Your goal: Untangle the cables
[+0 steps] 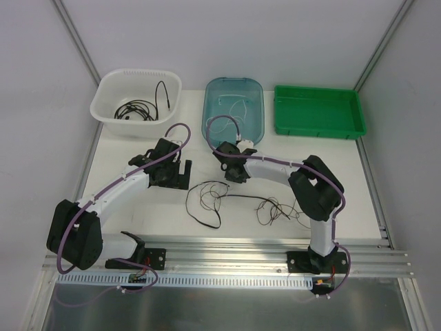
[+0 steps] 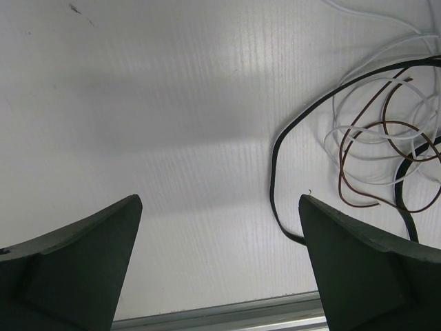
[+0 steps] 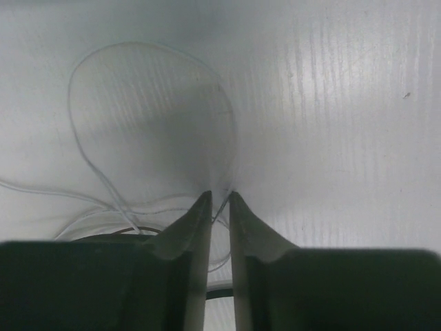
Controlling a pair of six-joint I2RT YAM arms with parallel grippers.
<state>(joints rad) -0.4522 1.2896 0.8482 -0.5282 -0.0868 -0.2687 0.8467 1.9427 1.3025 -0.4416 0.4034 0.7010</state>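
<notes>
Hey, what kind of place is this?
Probably a robotics lab test cell: left arm and right arm bolted to an aluminium rail, white enclosure walls, white basket, blue tub and green tray.

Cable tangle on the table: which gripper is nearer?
Right. The right gripper sits at the tangle, jaws narrowly apart around a white wire; the left gripper hangs wide open to its left.

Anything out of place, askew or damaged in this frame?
Nothing looks damaged or spilled. The only disorder is the loose tangle of thin black, brown and white cables sprawled on the white tabletop, which is the job itself.
</notes>
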